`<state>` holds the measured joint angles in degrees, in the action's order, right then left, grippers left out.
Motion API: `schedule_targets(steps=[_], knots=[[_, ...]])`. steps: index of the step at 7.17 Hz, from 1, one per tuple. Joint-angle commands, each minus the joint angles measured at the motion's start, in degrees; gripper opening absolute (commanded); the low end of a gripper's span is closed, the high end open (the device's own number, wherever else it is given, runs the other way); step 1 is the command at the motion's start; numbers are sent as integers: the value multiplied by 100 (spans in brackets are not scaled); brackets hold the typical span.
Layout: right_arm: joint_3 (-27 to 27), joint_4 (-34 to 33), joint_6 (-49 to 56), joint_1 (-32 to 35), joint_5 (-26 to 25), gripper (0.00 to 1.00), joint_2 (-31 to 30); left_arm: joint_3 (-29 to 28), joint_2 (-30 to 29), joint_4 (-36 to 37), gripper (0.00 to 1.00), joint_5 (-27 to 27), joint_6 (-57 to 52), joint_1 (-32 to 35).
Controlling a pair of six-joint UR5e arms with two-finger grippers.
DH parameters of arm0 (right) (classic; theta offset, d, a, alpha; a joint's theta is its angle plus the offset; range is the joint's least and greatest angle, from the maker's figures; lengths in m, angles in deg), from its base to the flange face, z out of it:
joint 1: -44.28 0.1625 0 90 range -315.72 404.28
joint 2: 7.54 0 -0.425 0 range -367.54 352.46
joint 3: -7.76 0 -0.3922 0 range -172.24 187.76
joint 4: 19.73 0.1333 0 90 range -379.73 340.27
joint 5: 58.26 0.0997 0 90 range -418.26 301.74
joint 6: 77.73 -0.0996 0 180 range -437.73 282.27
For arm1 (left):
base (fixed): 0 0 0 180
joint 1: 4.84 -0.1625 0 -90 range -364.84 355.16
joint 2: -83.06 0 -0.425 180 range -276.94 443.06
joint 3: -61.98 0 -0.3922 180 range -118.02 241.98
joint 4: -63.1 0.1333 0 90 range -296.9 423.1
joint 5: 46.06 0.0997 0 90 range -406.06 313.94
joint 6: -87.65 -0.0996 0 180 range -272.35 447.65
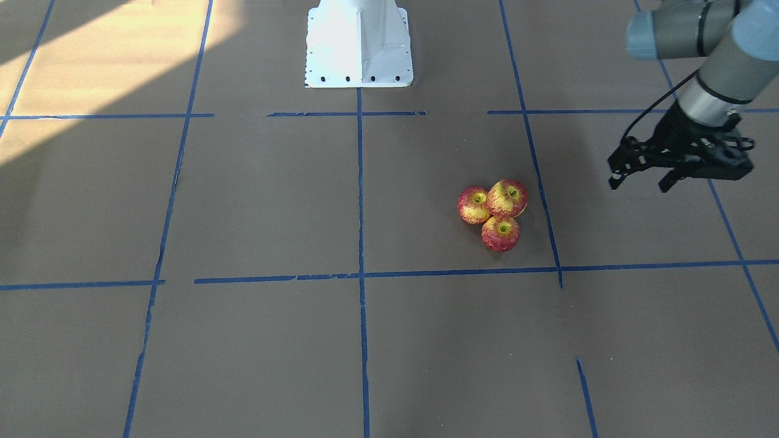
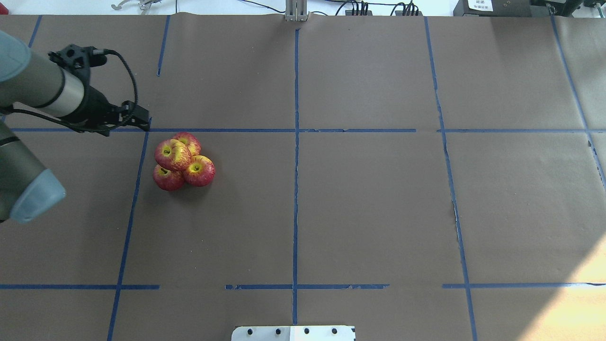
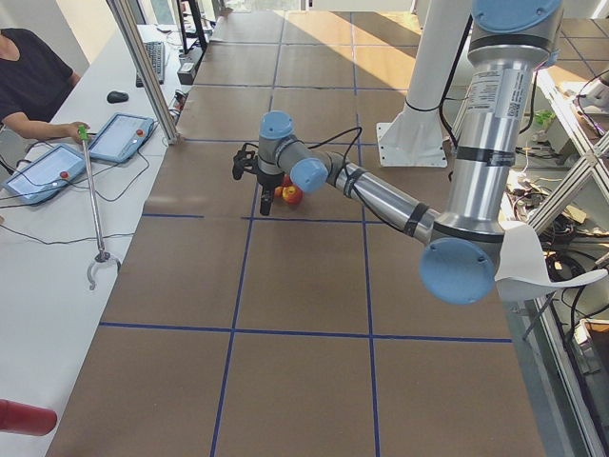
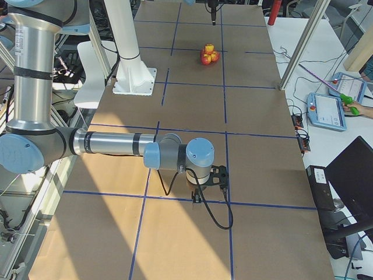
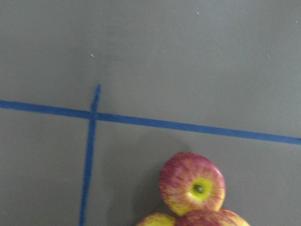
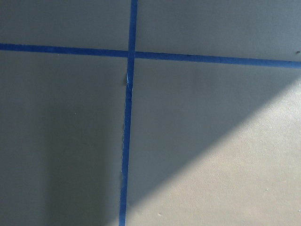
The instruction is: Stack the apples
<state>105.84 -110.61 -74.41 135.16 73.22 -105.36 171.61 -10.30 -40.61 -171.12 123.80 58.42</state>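
Apples (image 2: 182, 163): likely firm, smooth, roll-prone; you grip across the middle.
Left end effector (image 1: 640, 180): wide, empty.
Right end effector (image 4: 211, 185): can't tell if open or closed; empty.

Your worktop (image 2: 360, 213) is covered in matt brown paper, smooth with a few faint creases; the blue tape (image 2: 296, 189) lines on it look thin, slightly shiny and frayed in places; the apples (image 2: 183, 161) have smooth, waxy skin with a soft sheen; the left arm (image 1: 718, 67) shows brushed bare metal tubing and smooth grey-blue plastic caps; the left tool (image 1: 640, 182) looks like matt black plastic; the base plate (image 1: 359, 48) looks like glossy white painted metal.
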Motion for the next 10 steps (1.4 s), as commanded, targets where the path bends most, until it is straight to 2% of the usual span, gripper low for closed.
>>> schedule_targets(steps=[1, 2, 4, 5, 6, 7, 10], knots=[[0, 0, 2, 0, 0, 100, 0, -160, 739, 35, 100, -335, -2034, 1140], [0, 0, 2, 0, 0, 100, 0, -413, 819, 157, 100, -335, -2781, 1658], [0, 9, 2, 0, 0, 100, 0, -897, 733, 884, 100, -344, -4328, 2722], [0, 0, 2, 0, 0, 100, 0, -1004, 680, 1219, 100, -344, -4518, 2875], [0, 0, 2, 0, 0, 100, 0, -1248, 488, 1779, 100, -709, -4529, 2894], [0, 0, 2, 0, 0, 100, 0, -1199, 599, 1897, 100, -922, -4555, 2885], [0, 0, 2, 0, 0, 100, 0, -1267, 706, 1855, 100, -915, -4494, 2877]])
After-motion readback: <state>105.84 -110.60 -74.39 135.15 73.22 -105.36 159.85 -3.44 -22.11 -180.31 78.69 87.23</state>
